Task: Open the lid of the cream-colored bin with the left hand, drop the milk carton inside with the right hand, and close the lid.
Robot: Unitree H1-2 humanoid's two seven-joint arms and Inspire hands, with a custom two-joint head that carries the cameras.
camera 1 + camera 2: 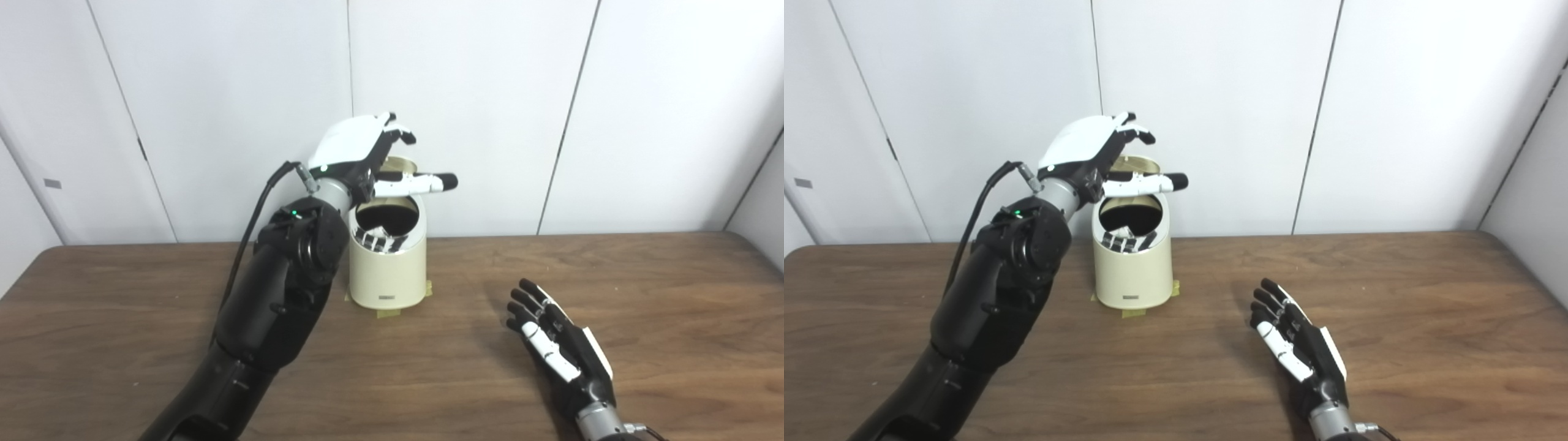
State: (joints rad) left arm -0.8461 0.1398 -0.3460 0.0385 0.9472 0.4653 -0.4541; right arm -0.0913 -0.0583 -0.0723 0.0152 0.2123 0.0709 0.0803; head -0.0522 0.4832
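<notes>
The cream-colored bin (387, 269) stands at the back middle of the table. Its lid (402, 164) is tilted up behind the dark opening. My left hand (355, 150) is above the bin, fingers held open above the lid's top edge and thumb stretched out to the right in front of it. A black-and-white reflection of my hand shows on the bin's shiny front rim. My right hand (560, 349) rests low over the table to the right of the bin, palm facing left, fingers spread and empty.
The wooden table (643, 294) runs to a white panelled wall close behind the bin. Yellow tape (387, 313) sticks out from under the bin's base. My left forearm (275, 300) stands just left of the bin.
</notes>
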